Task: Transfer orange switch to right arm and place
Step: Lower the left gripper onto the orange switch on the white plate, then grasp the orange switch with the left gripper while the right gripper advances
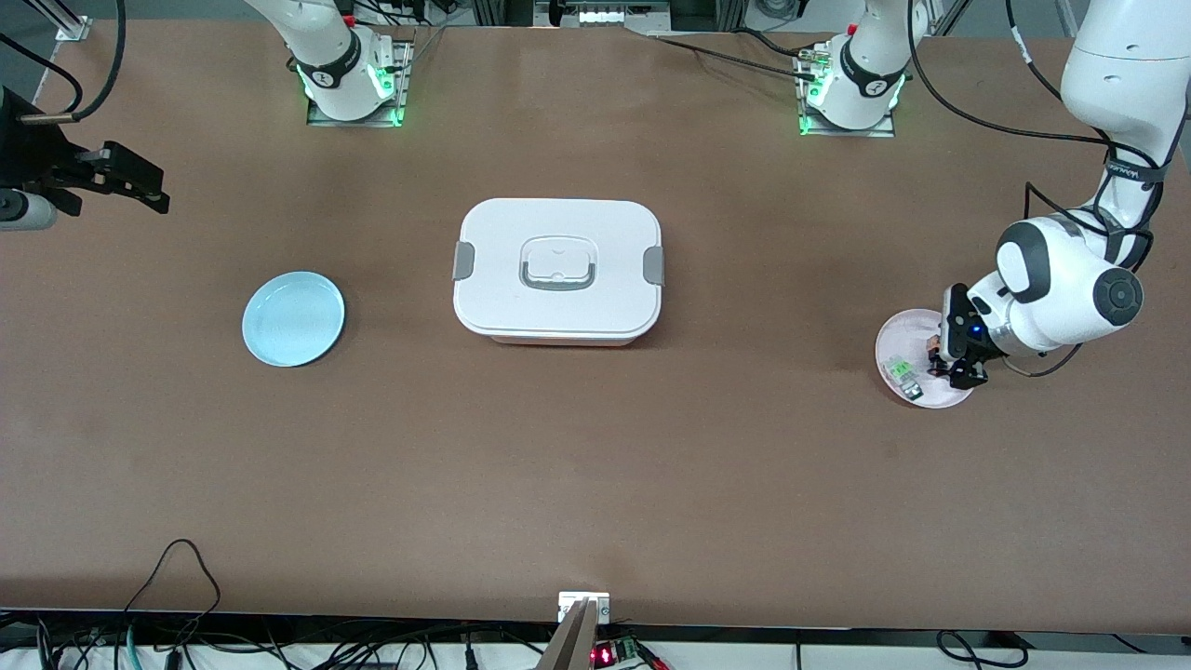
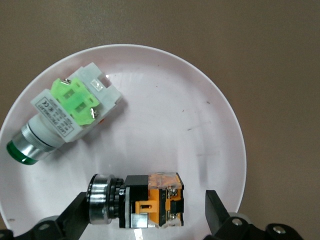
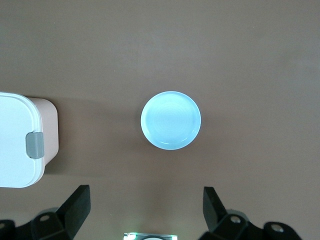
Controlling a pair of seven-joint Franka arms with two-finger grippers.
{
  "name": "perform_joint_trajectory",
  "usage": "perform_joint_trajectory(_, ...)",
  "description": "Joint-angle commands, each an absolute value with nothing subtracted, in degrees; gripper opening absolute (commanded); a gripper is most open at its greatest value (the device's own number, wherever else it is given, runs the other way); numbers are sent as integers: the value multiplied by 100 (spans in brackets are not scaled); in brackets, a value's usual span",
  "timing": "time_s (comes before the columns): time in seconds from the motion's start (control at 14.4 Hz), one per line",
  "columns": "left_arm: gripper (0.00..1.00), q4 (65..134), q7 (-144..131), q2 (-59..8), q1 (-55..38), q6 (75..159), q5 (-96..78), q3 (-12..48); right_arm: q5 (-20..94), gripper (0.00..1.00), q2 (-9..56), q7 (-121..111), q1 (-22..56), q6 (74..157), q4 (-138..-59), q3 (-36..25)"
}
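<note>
Pink plate point(image 1: 895, 328) holds the orange switch point(image 2: 150, 201), left gripper point(image 2: 145, 215) open astride it. Off-centre closing could tip it. Right gripper point(image 3: 145, 212) moves open above the worktop point(image 1: 595, 465).

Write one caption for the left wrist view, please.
Left gripper open, jaws flanking the orange switch on the pink plate, beside a green switch.
</note>
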State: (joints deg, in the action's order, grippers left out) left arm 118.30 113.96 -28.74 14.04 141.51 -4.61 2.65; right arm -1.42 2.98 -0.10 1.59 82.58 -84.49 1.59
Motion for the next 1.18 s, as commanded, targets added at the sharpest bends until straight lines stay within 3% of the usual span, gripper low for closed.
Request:
perform_joint_trajectory(0.0,100,11936,11514,-2812,1415,14370,-624,299,16,100,272,-78,132,8227,-8744,202)
perform_joint_trajectory(0.35,100,11936,11514,-2883,1397,14502,-835,299,527,100,378,-176,141,8244,-9018,193)
perform_joint_trajectory(0.42,83,11936,11540,-2883,1389,14502,-826,299,580,100,421,-176,141,8262,-9018,193)
perform_joint_trajectory(0.48,35,11936,11566,-2883,1380,14502,-826,299,615,100,474,-176,141,8270,-9018,202)
perform_joint_trajectory(0.55,1,11936,11558,-2883,1380,14502,-826,299,702,100,518,-176,141,8279,-9018,202)
perform_joint_trajectory(0.97,0,11839,11488,-2532,1433,14099,-1440,316,1089,100,659,-176,141,8376,-9026,202)
perform_joint_trajectory(1.11,0,11708,11452,-2382,1433,13495,-2210,491,1151,100,677,-141,149,8376,-9026,202)
